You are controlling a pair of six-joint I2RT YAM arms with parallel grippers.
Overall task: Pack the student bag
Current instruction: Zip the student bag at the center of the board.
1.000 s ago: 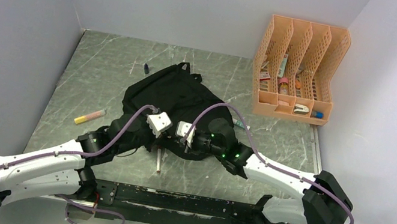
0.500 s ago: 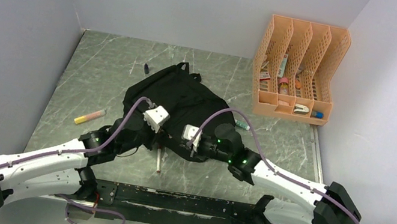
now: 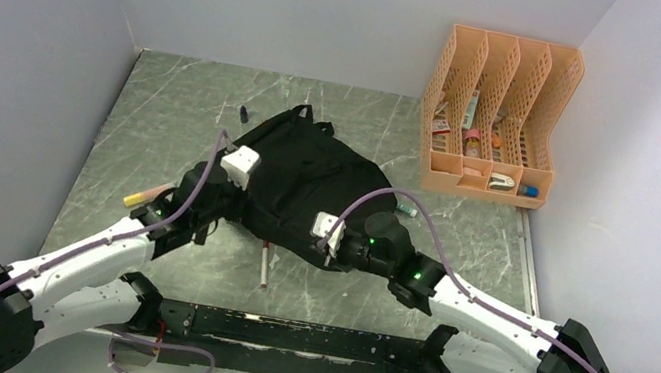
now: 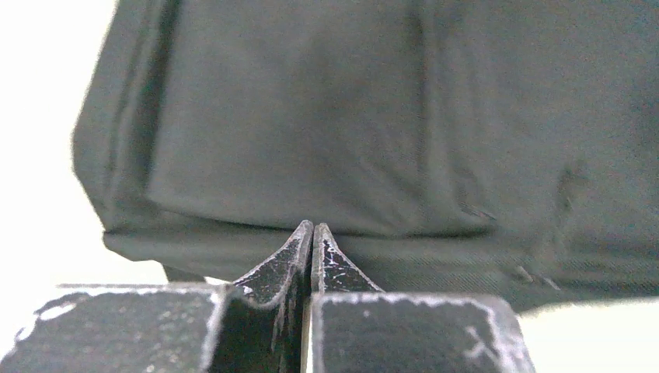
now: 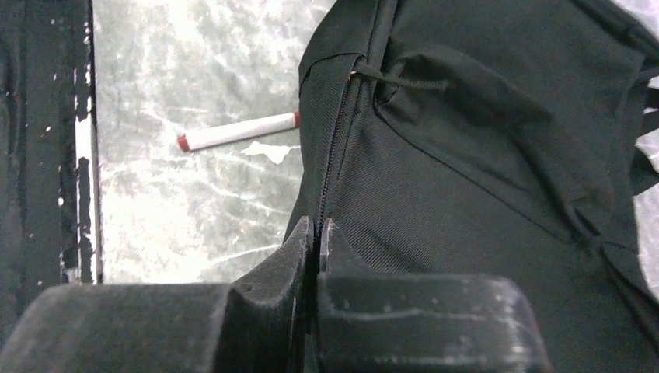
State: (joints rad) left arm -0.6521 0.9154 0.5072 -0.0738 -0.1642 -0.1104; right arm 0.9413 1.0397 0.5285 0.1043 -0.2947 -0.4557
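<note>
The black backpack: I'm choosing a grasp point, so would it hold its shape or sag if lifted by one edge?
Probably sags: the backpack lies slumped and creased on the table, with no stiff frame showing. Likely light for its size, since it looks flat and unfilled. Its matte woven fabric should grip well and drag, not roll, if pushed.
</note>
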